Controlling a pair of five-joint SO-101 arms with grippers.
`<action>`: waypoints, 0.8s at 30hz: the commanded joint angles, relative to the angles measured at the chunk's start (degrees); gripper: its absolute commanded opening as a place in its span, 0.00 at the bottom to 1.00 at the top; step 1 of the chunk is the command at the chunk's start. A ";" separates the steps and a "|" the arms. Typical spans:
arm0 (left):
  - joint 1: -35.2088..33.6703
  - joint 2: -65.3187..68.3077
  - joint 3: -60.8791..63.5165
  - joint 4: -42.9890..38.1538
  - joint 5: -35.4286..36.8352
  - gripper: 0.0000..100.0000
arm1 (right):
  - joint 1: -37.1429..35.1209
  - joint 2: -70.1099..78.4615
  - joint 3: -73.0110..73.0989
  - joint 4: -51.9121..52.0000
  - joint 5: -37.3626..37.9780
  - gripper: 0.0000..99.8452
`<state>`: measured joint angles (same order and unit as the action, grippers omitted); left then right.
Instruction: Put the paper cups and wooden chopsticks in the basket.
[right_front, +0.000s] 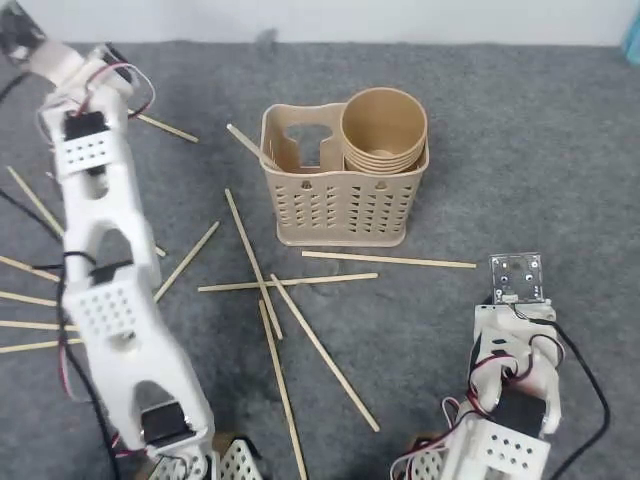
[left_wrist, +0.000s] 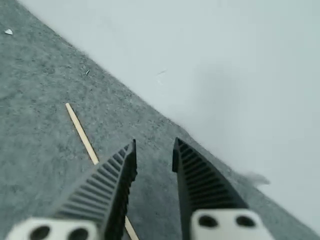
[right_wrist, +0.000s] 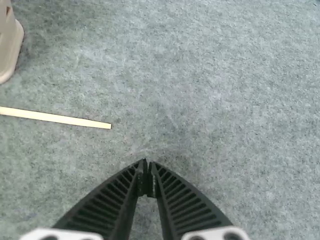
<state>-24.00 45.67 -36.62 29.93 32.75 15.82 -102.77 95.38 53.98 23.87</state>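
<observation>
Closest to the lens, the right tool (right_wrist: 148, 172) hangs just over the grey table (right_wrist: 240, 75), its black ribbed fingers (right_wrist: 120, 200) pressed together on nothing. One pale front chopstick (right_wrist: 55, 117) lies flat ahead of it, its squared end well short of the tips. Seen from above, this front chopstick (right_front: 390, 259) runs left to right just before the near foot of the basket (right_front: 335, 215). The right arm (right_front: 510, 380) sits folded low at the near right edge. The left arm (right_front: 100, 250) stretches from the near edge to the far left corner. There the left tool (left_wrist: 154, 150) tilts toward the pale wall (left_wrist: 225, 60), fingers apart and empty, over a far chopstick (left_wrist: 82, 132) that passes beneath one finger. Tan paper cups (right_front: 385, 130), nested in a stack, stand upright with mouths up in the basket's right compartment. A slanting chopstick (right_front: 250, 145) meets the basket's near left corner. Four crossed chopsticks (right_front: 255, 265) lie before the basket, three pointing roughly near to far, and the left-edge chopsticks (right_front: 20, 298) fan out beside the left arm.
</observation>
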 joint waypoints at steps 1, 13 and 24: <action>0.62 12.57 -18.95 -0.26 0.35 0.11 | -0.22 0.13 1.05 0.66 0.97 0.01; 4.84 51.78 -57.89 -13.01 -9.23 0.11 | -0.22 0.31 1.05 0.66 0.97 0.01; 5.71 37.89 -34.07 -2.20 -9.41 0.11 | -0.22 0.31 1.05 0.66 0.97 0.01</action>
<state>-19.25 91.56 -74.42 22.73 23.87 15.82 -102.86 95.38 53.98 23.87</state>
